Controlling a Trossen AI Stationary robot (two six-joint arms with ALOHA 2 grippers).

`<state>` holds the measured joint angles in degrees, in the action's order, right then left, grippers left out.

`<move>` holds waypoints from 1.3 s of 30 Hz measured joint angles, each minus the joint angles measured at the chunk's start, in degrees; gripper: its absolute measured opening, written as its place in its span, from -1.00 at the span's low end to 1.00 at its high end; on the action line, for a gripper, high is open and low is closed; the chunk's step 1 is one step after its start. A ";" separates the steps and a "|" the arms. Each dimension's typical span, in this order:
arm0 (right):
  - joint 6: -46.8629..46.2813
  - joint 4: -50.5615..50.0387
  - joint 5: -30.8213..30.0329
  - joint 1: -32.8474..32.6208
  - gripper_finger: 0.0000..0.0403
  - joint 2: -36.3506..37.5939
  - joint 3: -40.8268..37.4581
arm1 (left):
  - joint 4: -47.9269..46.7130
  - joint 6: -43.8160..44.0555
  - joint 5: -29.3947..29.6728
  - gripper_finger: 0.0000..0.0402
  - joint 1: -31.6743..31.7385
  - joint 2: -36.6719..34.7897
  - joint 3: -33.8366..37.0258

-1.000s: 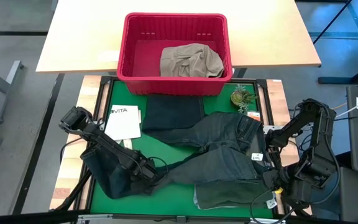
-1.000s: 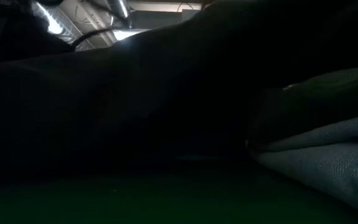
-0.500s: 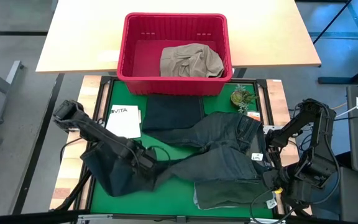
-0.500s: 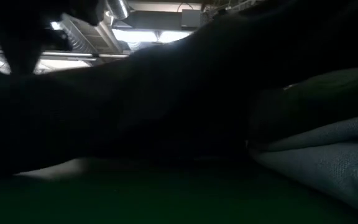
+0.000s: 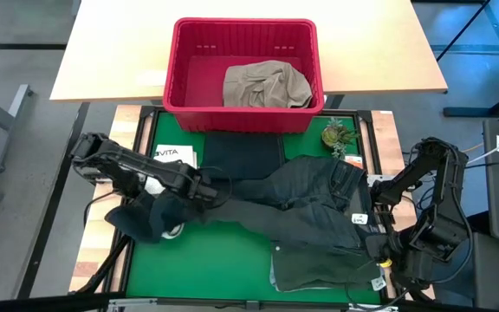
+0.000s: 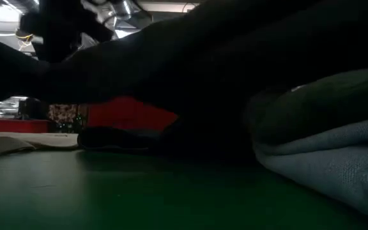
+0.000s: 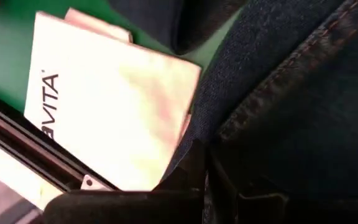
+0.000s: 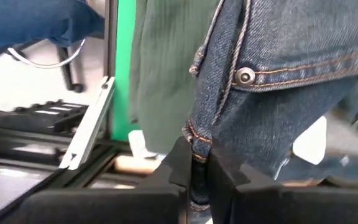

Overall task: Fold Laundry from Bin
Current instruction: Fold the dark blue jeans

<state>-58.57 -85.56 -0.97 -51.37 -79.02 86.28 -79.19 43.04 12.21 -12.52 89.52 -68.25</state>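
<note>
The jeans (image 5: 306,204) lie across the middle of the green worktop (image 5: 223,260), stretched between both arms. The left pincer (image 5: 199,189), near the left side, is pressed together on a raised leg of the jeans, beside a white leaflet (image 5: 173,158). The right pincer (image 5: 378,251), by the right edge near the front corner, pinches the waistband next to its button (image 8: 245,76). A green garment (image 5: 319,276) lies at the front edge under the jeans; a dark folded piece (image 5: 243,156) sits by the back edge. The red bin (image 5: 243,113) stands beyond that edge, holding a khaki garment (image 5: 265,85).
</note>
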 joint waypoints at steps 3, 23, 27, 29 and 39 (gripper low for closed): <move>-3.97 0.07 3.18 0.00 -0.87 0.01 0.00 | 2.48 -0.12 -0.02 -1.00 2.16 0.01 2.86; -4.67 6.23 5.53 -0.02 -0.87 -0.01 0.00 | 8.01 -9.12 1.79 -0.20 7.82 0.13 5.06; -4.67 6.22 5.49 -0.02 -0.87 0.00 0.00 | 3.52 -8.53 -10.38 -0.16 6.70 -0.42 3.31; -4.67 6.23 5.45 0.00 -0.87 0.00 0.00 | 2.58 -6.72 -15.59 -0.15 4.73 -1.20 3.08; -4.65 6.21 5.01 0.00 -0.87 0.01 0.00 | 1.83 -1.65 -20.26 -0.15 -10.05 -2.54 3.09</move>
<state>-63.22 -79.35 4.03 -51.37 -79.00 86.28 -77.36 41.38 -8.06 -22.57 86.98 -65.15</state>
